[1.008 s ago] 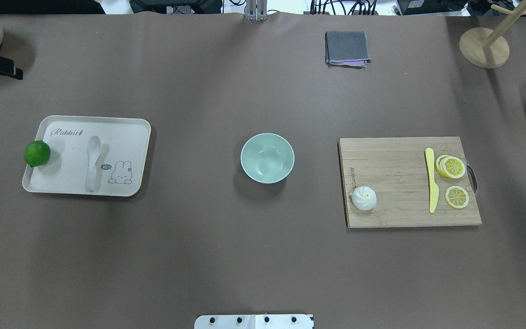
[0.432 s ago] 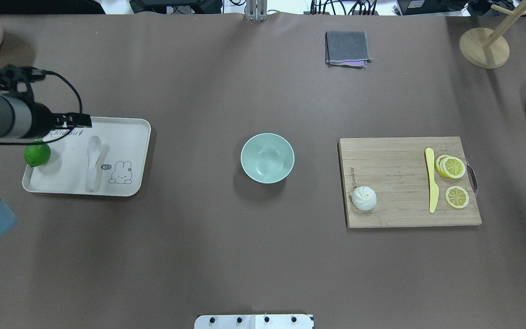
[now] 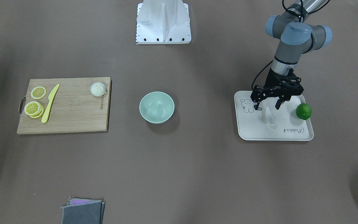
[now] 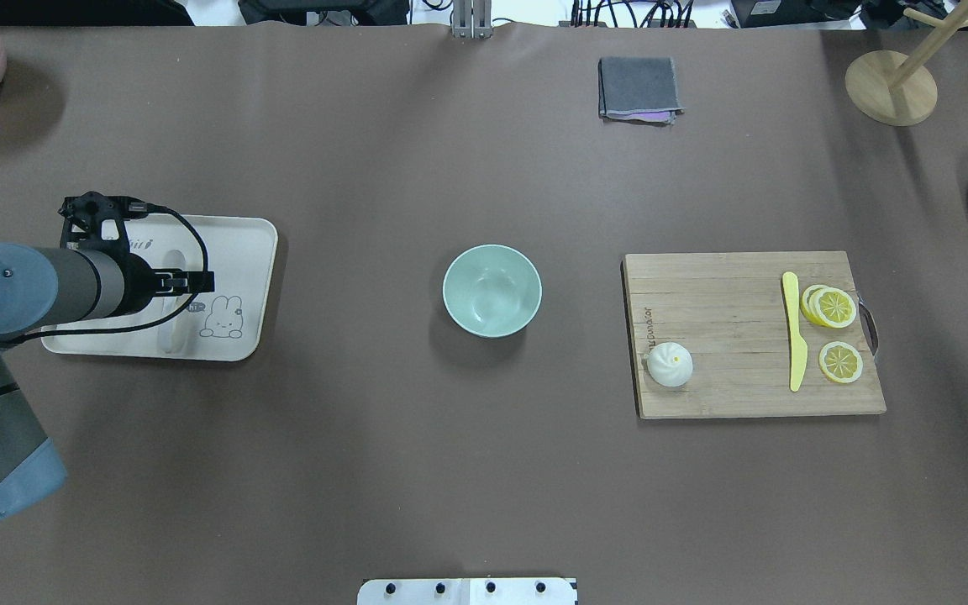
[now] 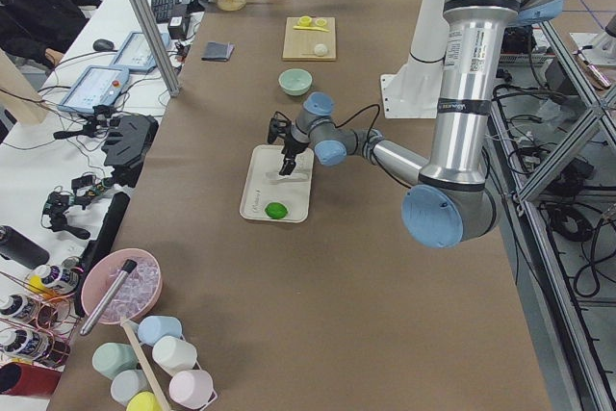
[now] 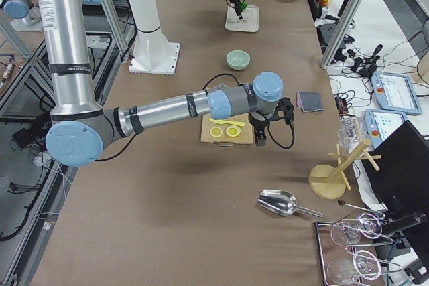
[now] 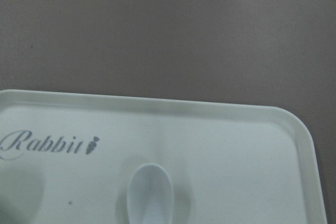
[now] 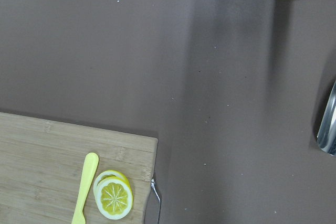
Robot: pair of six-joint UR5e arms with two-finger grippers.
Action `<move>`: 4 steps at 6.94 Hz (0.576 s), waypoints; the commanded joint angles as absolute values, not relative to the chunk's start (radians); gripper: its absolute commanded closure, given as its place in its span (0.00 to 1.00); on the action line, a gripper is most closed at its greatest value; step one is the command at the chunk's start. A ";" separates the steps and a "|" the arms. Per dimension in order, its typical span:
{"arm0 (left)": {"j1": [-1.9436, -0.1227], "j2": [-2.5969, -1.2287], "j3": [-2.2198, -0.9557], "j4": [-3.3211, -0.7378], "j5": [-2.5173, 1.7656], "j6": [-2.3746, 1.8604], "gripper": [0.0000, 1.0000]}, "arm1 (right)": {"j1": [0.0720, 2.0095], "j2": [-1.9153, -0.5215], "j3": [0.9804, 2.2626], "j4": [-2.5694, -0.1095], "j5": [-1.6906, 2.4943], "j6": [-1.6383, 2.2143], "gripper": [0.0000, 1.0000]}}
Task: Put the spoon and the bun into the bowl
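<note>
Front-facing view: the left end effector (image 3: 266,106), fingers spread wide, hangs over the small white ceramic-style soup spoon (image 3: 270,117) on the cream rectangular tray (image 3: 275,137), one finger to each side of the handle and seemingly not touching it. A round green lime (image 3: 303,111) sits at the tray's edge, so a skewed descent could shove the spoon across the slick tray or send the lime rolling. The round pale mint-green bowl (image 3: 156,107) stands empty mid-table (image 3: 197,171), well apart, and the small white pleated steamed bun (image 3: 98,89) rests at a corner of the wooden cutting board (image 3: 73,121). Overhead view: the left arm hides the middle of the spoon, so alignment cannot be checked. Left-side view: the end effector is above the tray, its height unclear. Right-side view: the right end effector (image 6: 259,140) hovers just beside the board's end; its opening cannot be told. Left wrist view: only the scoop shows, so a grip would fall on the curved handle, which may pivot. Right wrist view: the yellow plastic knife (image 8: 84,190) and lemon slices (image 8: 113,198) show, not the bun; a reach across might sweep them.
</note>
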State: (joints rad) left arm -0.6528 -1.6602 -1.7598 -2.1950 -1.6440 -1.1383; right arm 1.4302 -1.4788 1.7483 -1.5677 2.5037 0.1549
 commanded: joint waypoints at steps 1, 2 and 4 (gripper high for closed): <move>-0.646 -1.611 -1.758 -2.259 -1.643 -1.135 0.28 | 1.430 -1.479 1.747 -1.568 2.505 0.155 0.00; -0.646 -1.609 -1.756 -2.260 -1.643 -1.135 0.30 | 1.430 -1.476 1.747 -1.568 2.505 0.155 0.00; -0.634 -1.612 -1.738 -2.260 -1.643 -1.134 0.30 | 1.430 -1.474 1.747 -1.568 2.505 0.155 0.00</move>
